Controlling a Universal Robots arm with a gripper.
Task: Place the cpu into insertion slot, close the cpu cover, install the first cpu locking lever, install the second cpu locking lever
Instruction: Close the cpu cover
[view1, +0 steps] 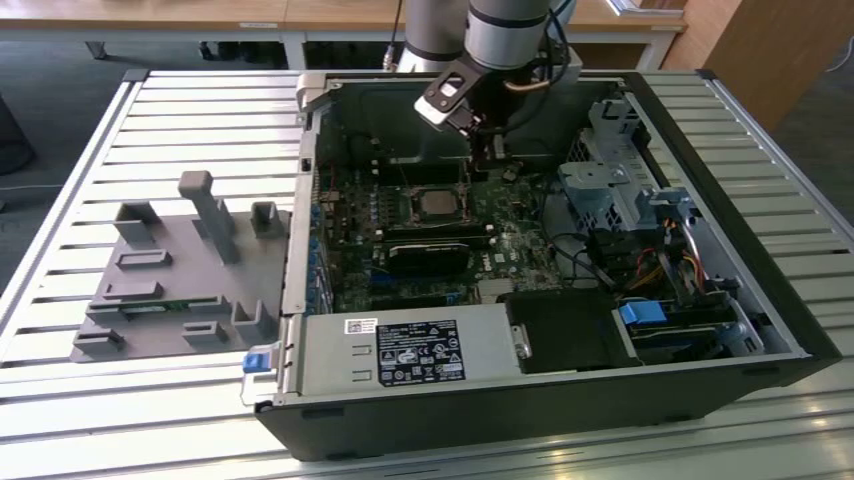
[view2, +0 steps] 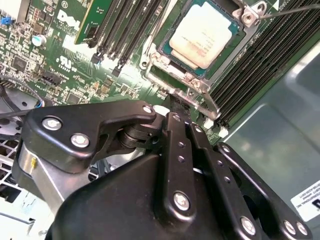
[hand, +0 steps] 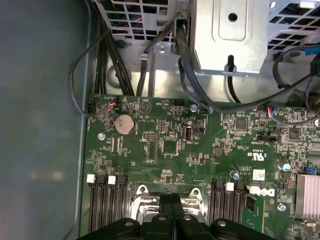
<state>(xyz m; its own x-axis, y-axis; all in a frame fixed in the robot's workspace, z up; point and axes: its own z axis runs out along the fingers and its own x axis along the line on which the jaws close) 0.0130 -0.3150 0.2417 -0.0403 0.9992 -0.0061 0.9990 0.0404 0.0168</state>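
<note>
- On the exterior view's left: grey plastic fixture block (view1: 174, 275) on slatted metal table (view1: 200, 110).
- Middle: flat silver-grey square cpu (view1: 434, 203) seated in dark metal-rimmed insertion slot (view2: 165, 59).
- Just beside: black gripper (view1: 474, 175), jaws pressed together, tips at the slot rim.

Just beyond the matt black fingers (view2: 173, 103), the cpu (view2: 205, 32) has a dull, smooth silver-grey metal top. The insertion slot (view2: 159, 59) has a shiny bare-metal rim, and the circuit board (view2: 75, 65) is glossy green.
</note>
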